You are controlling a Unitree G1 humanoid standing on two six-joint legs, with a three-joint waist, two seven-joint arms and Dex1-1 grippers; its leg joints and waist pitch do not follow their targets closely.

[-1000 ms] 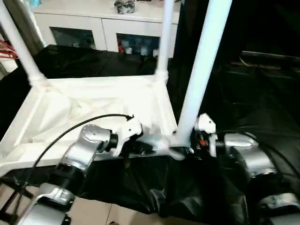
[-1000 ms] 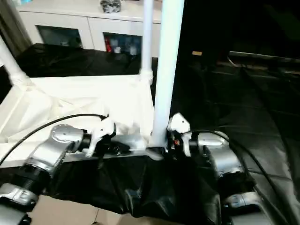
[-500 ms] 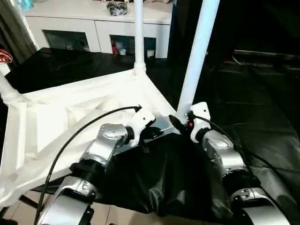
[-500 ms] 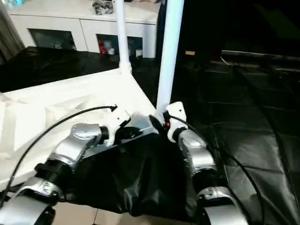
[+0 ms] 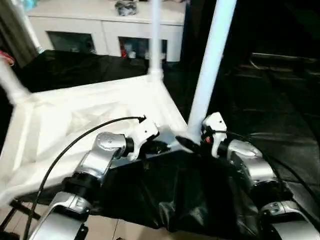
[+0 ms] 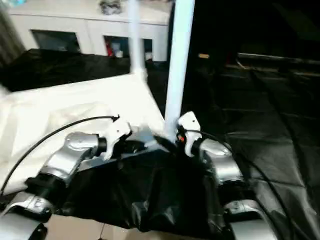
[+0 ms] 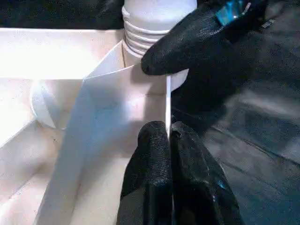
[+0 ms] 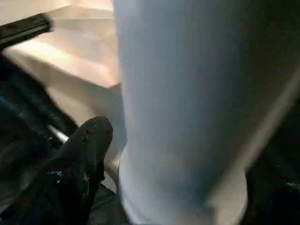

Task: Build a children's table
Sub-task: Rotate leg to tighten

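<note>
White plastic: tabletop (image 5: 95, 120) upside down, ribbed; tube leg (image 5: 210, 65) upright in corner socket.
L claw (image 7: 169, 140): pinching tabletop's thin rim.
R claw (image 5: 192, 144): at leg base, half spread.

white cabinet (image 5: 107, 20) with glass doors, black sheeting (image 5: 280, 105)

Smooth white plastic tabletop (image 5: 90, 112) with semi-gloss legs (image 5: 210, 65); glossy, crinkled black sheet (image 5: 165, 195); brushed silver metal forearms (image 5: 100, 155); matt black rubbery fingers (image 7: 159, 178).
</note>
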